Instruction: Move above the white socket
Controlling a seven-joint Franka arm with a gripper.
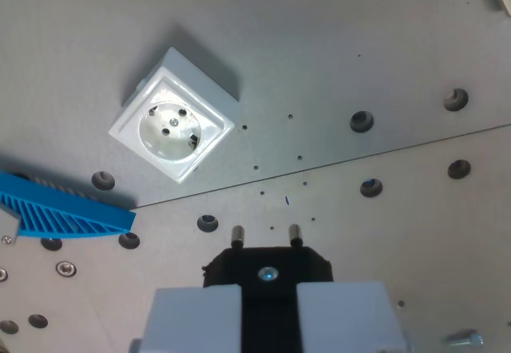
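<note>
- The white socket [172, 124] sits on the gray metal plate [343, 49], up and toward the wrist view's left, well apart from the gripper [268, 305].
- The gripper is squeezed tight on a black plug [267, 269]. Its two metal pins [265, 234] point ahead.
- The socket looks turned sideways, so the pins may not line up with its holes.
- The blue plastic part [60, 209] lies near the way and could get bumped.

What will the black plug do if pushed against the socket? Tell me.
The black plug looks rigid, with two stiff metal pins, so it probably won't flex. Clamped between the jaws, it may twist if it meets the white socket off-centre.
</note>
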